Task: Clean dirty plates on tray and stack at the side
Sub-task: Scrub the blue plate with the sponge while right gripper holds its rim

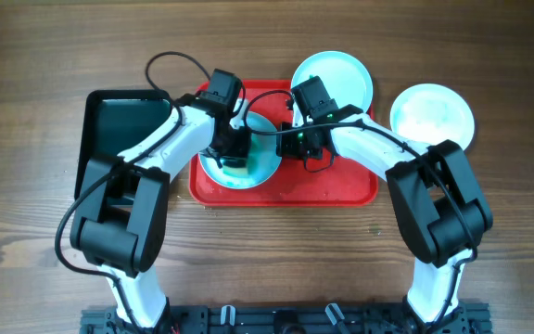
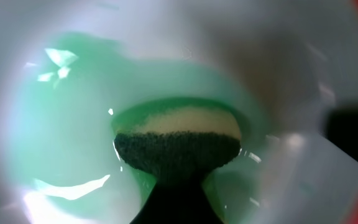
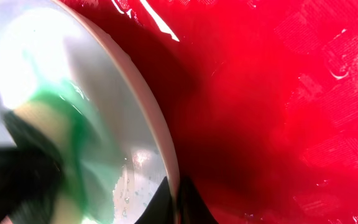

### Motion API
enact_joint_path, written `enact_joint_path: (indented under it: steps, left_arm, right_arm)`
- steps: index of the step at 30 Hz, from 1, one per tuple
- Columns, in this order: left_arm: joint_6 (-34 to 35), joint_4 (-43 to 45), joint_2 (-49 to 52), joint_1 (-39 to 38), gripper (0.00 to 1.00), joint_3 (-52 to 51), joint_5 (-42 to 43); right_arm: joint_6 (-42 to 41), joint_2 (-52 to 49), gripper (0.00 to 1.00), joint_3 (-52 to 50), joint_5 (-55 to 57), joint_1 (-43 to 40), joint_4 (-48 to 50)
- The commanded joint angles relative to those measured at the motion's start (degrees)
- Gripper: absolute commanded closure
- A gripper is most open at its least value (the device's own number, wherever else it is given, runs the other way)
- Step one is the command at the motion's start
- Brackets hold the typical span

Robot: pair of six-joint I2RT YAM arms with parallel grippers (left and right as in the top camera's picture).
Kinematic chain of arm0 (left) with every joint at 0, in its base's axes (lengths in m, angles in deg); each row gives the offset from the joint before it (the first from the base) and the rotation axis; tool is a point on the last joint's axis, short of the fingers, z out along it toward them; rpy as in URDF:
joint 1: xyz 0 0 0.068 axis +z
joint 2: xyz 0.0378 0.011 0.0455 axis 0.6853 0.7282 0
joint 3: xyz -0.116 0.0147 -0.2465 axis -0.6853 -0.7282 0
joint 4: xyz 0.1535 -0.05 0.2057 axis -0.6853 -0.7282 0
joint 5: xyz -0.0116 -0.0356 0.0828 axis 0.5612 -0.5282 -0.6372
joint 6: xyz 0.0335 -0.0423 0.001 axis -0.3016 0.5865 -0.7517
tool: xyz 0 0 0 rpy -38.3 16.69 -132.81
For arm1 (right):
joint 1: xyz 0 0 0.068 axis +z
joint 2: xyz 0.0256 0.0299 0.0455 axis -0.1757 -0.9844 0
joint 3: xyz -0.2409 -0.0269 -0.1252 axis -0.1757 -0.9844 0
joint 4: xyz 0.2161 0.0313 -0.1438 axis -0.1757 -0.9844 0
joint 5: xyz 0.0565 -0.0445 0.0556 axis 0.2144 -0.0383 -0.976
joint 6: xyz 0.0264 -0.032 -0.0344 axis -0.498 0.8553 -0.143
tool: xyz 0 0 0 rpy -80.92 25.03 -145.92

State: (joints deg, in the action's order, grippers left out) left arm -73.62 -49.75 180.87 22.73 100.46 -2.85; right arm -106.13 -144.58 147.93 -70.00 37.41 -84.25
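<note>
At the left end of the red tray (image 1: 341, 186) lies a green-smeared plate (image 1: 265, 167). The left pincer (image 1: 233, 156) is clamped on a sponge (image 2: 178, 140) pressed onto its wet face, and the right pincer (image 3: 176, 202) is closed on its rim. A turquoise plate (image 1: 341, 74) sits at the tray's top edge, and a paler plate (image 1: 434, 116) at right on the tabletop (image 1: 44, 56).

Overhead, arms (image 1: 170, 139) cover most of the smeared plate (image 1: 265, 167); the sponge (image 2: 178, 134) is blurred, its base hidden
</note>
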Motion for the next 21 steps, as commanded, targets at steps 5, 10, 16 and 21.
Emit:
enact_joint_path:
  steps: [5, 10, 16, 21]
  left_arm:
    - [8.66, 7.37, 2.64, -1.33, 0.96, -1.81, -14.73]
    - [19.52, 10.73, 2.64, -1.33, 0.96, -1.81, -31.50]
    - [22.86, 5.66, 2.64, -1.49, 0.96, -1.84, -24.39]
    - [9.92, -0.44, 2.64, -1.31, 0.96, -1.84, -1.95]
  right_arm:
    - [0.42, -2.14, 0.96, 0.13, -0.07, 0.11, -0.44]
    - [0.44, -2.14, 0.96, 0.15, -0.04, 0.11, -0.44]
    - [0.48, -2.14, 0.96, 0.13, -0.07, 0.11, -0.44]
    - [1.79, -2.14, 0.96, 0.13, -1.75, 0.02, -0.44]
